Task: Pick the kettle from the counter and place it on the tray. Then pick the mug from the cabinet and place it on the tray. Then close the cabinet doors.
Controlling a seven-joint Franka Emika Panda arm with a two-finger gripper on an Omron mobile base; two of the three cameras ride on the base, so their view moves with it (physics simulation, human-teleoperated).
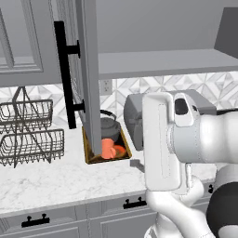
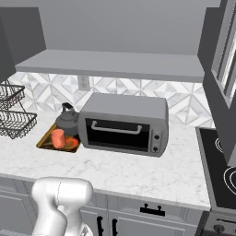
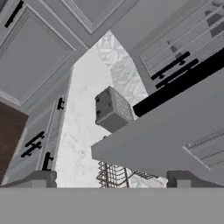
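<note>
Right base view: the squat, rounded dark metal kettle (image 2: 67, 120) and small orange-red cylindrical mug (image 2: 58, 138) both sit on the flat golden-rimmed tray (image 2: 45, 139) on my veined marble table (image 2: 138, 170), beside the boxy toaster oven (image 2: 122, 124). My claw (image 3: 111, 181) gapes wide, gripping nothing.

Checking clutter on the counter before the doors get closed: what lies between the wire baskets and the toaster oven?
The tray, holding the kettle and the mug, sits between the baskets and the toaster oven, as the right base view shows.
</note>
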